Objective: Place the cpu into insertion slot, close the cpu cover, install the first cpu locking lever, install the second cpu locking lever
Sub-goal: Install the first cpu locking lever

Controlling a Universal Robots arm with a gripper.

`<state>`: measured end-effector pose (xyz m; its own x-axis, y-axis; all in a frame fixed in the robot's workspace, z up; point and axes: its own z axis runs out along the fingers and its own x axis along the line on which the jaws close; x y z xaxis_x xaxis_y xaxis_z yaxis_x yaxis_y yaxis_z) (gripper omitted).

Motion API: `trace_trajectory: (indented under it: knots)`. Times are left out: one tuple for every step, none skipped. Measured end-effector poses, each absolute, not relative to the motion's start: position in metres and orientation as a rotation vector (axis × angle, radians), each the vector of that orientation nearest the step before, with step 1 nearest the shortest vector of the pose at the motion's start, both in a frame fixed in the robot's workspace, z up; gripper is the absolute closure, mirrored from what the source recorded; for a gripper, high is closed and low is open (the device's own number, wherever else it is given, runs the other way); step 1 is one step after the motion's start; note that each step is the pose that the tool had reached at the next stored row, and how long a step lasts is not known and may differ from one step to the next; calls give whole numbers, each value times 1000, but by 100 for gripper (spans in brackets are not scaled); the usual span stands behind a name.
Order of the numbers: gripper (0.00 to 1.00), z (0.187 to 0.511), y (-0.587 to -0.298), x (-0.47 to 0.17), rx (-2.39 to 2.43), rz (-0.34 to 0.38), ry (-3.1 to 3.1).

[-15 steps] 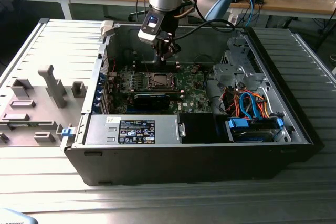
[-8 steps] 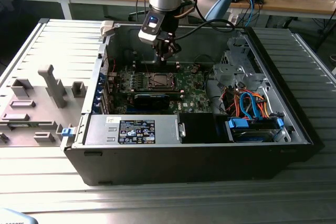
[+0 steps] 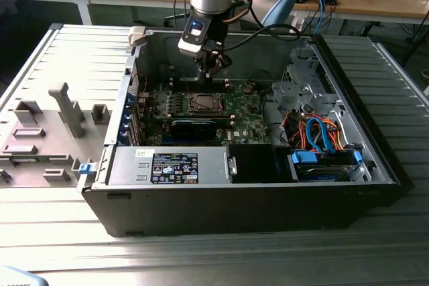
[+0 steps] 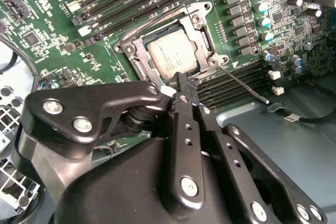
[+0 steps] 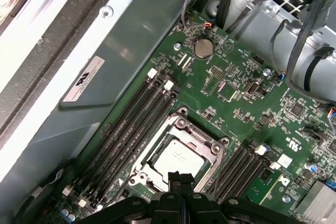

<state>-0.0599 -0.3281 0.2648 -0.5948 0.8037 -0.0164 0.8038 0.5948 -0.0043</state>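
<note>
The cpu lies flat in the socket on the green motherboard, its dull silver top showing in both wrist views. The cpu cover is down around it as a silvery frame. One thin locking lever sticks out from a socket corner across the memory slots. My gripper hangs just above the socket inside the case. Its black fingertips are pressed together with nothing between them, close over the socket's edge. Whether they touch the socket I cannot tell.
The open black computer case lies on a ribbed metal table. A black card, a power supply and a drive cage with blue and orange cables crowd the board. A grey fixture tray sits at the exterior view's left.
</note>
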Motion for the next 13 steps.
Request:
trace_trajectory:
  knots:
    - [89, 265, -328, -60, 1404, -17, 2796]
    - [89, 265, -328, -60, 1400, -17, 2798]
    - [89, 265, -328, -60, 1396, -17, 2800]
    - [89, 265, -328, -60, 1392, -17, 2802]
    - [89, 265, -328, -60, 1389, -17, 2804]
    - [89, 265, -328, -60, 1386, -17, 2805]
    - [89, 265, -328, -60, 1381, -17, 2807]
    - [89, 265, -328, -60, 1381, -16, 2808]
    - [89, 265, -329, -60, 1381, -15, 2808]
    - [89, 265, -329, -60, 1381, -15, 2808]
    - [89, 265, -329, -60, 1380, -15, 2809]
    - [89, 265, -329, -60, 1379, -15, 2809]
    - [89, 265, -329, -60, 1378, -15, 2810]
